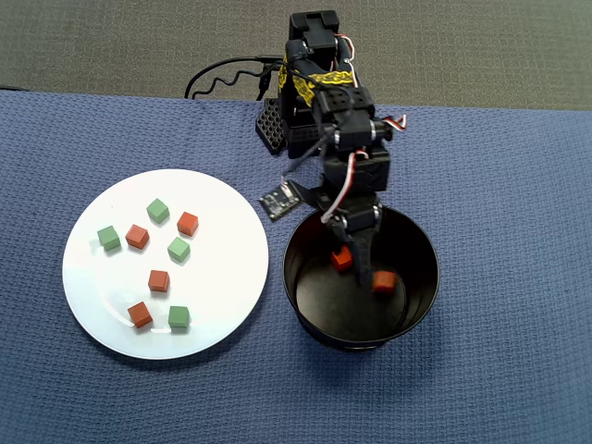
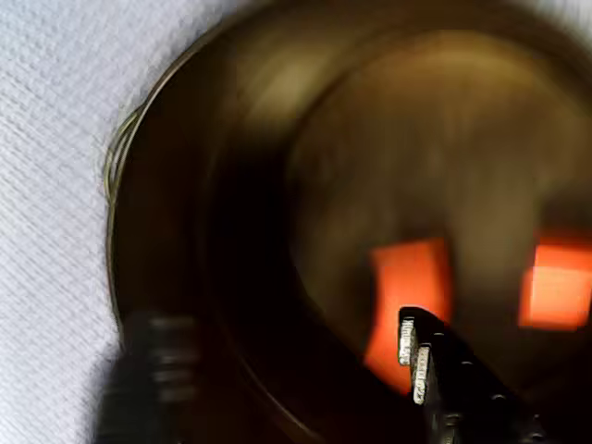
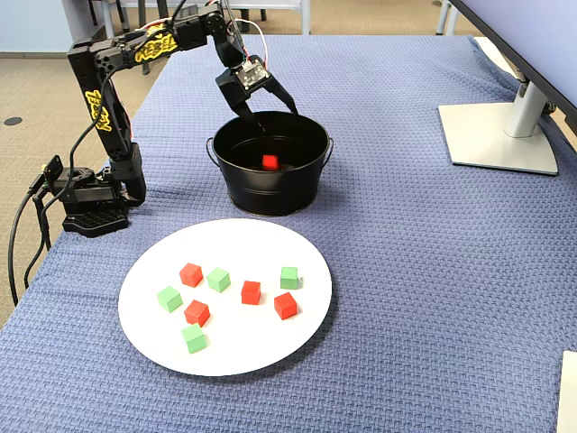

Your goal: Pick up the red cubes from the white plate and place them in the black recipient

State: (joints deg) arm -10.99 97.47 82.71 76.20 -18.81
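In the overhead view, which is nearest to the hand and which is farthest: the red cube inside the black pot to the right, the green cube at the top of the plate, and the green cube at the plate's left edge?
Measured from the hand:
1. Red cube in the black pot, just right of the hand.
2. Top green cube on the white plate, well left.
3. Left-edge green cube, farthest left.

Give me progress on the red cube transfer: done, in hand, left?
Done: two red cubes lie in the black pot. In hand: nothing visible; the gripper hangs open over the pot. Left: four red cubes on the white plate, among four green cubes.
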